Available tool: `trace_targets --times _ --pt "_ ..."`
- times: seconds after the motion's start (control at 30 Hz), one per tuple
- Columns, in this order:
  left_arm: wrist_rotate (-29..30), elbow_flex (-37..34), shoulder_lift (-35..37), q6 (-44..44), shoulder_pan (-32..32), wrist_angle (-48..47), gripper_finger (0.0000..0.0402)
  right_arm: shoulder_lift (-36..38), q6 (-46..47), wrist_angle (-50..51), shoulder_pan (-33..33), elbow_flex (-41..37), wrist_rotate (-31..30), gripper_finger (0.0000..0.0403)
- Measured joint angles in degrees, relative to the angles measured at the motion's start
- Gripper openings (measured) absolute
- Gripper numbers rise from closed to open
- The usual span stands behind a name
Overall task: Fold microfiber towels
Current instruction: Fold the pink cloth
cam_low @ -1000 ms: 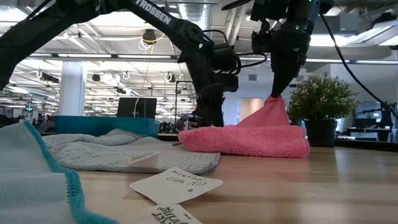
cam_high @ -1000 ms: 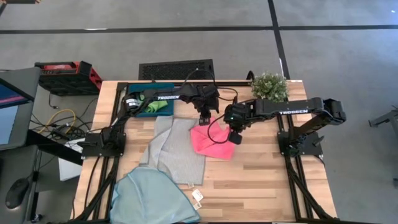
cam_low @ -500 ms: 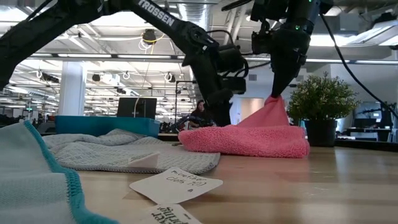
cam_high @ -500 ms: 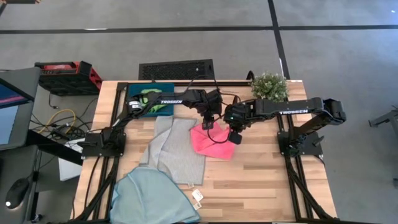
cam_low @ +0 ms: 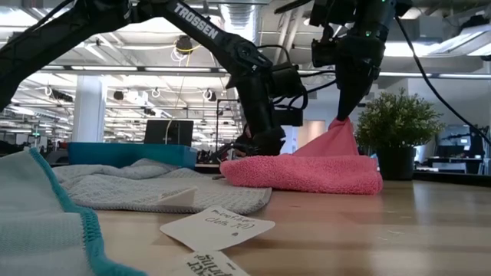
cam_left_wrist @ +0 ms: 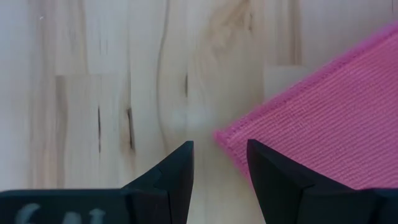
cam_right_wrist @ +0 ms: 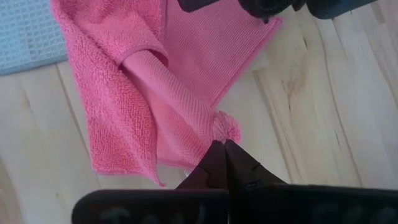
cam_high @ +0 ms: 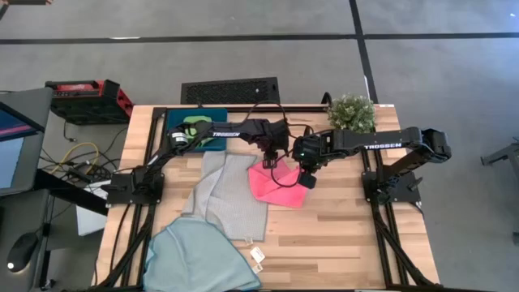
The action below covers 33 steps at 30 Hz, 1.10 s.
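Above the plank table [cam_high: 340, 235], the right gripper [cam_right_wrist: 222, 144] pinches the fluffy pink towel [cam_right_wrist: 124, 93] into a peak; only the left wrist view shows the left gripper [cam_left_wrist: 219, 163] apart at its ribbed corner.

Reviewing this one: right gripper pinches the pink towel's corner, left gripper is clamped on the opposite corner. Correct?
Not quite. The left gripper isn't clamped: the left wrist view shows its jaws open, at the pink towel's corner. The right gripper does pinch a corner.
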<state>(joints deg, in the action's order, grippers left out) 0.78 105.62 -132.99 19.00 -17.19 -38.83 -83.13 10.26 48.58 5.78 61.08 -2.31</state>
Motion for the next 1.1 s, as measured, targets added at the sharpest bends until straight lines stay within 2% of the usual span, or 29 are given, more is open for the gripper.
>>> trace_targets --times 0.17,0.5,0.83,1.0,1.1 --pt "1.7 0.0 -0.3 -0.8 0.4 0.1 0.0142 0.0 0.0 0.2 0.0 0.0 0.0 0.0001" --pt "1.4 0.0 -0.3 -2.2 0.9 0.0 0.0142 0.0 0.0 0.7 0.0 0.0 0.0 0.0001" --pt "0.0 0.0 -0.3 1.1 1.0 -1.5 0.0141 0.0 0.0 0.7 0.0 0.0 -0.1 0.0001" --pt "0.1 0.0 -0.3 1.8 1.1 -1.7 0.0130 0.0 -0.1 0.7 0.0 0.0 -0.1 0.0001" --pt "0.1 0.0 -0.3 2.3 1.2 -1.9 0.0110 0.0 -0.1 0.7 0.0 0.0 -0.1 0.0001"
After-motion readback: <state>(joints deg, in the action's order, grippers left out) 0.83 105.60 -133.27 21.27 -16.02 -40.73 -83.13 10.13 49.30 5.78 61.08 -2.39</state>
